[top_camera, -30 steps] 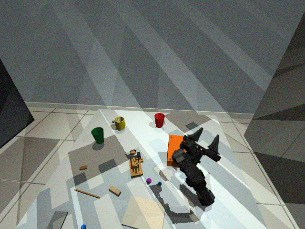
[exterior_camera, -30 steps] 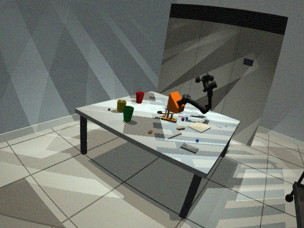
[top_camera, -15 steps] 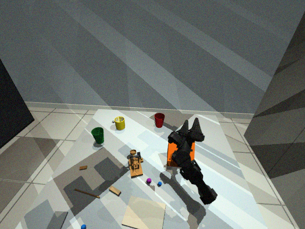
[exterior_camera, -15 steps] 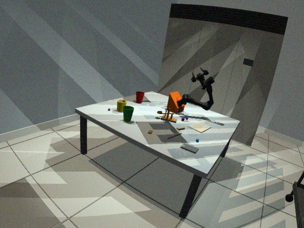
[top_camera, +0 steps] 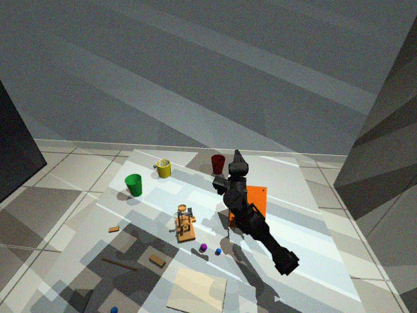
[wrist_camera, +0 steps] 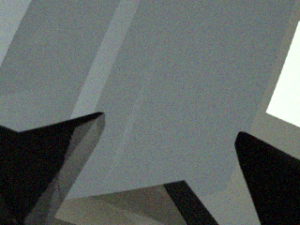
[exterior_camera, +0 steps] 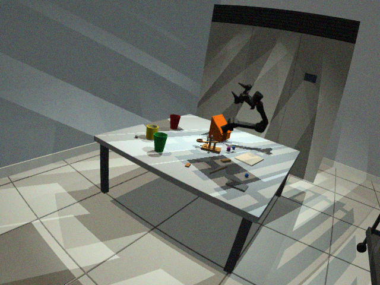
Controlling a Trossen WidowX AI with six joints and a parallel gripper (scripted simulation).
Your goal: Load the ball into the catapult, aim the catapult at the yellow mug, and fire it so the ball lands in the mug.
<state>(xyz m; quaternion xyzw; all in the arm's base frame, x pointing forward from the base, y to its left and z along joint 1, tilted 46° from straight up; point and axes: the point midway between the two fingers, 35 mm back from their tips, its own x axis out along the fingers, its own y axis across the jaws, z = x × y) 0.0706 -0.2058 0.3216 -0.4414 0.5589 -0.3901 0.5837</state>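
The wooden catapult (top_camera: 186,235) (exterior_camera: 211,148) stands mid-table; its arm's round cup (top_camera: 182,207) shows no ball. The yellow mug (top_camera: 163,170) (exterior_camera: 151,132) stands upright toward the table's far left in the top view. A purple ball (top_camera: 203,246) (exterior_camera: 228,148) and a blue ball (top_camera: 218,250) (exterior_camera: 233,147) lie beside the catapult's base. Another blue ball (top_camera: 114,310) (exterior_camera: 246,175) lies farther off, and a small grey ball (top_camera: 154,166) (exterior_camera: 136,136) lies beside the mug. My gripper (exterior_camera: 236,88) (wrist_camera: 170,128) is wide open and empty, raised high above the table and away from the balls.
An orange sloped block (top_camera: 257,202) (exterior_camera: 216,129) stands below the arm. A green cup (top_camera: 135,186) (exterior_camera: 160,143) and a red cup (top_camera: 217,165) (exterior_camera: 174,122) stand near the mug. Wooden blocks (top_camera: 113,229) (top_camera: 156,260), a stick (top_camera: 119,264), a pale board (top_camera: 199,289) and a dark plate (exterior_camera: 237,185) lie around.
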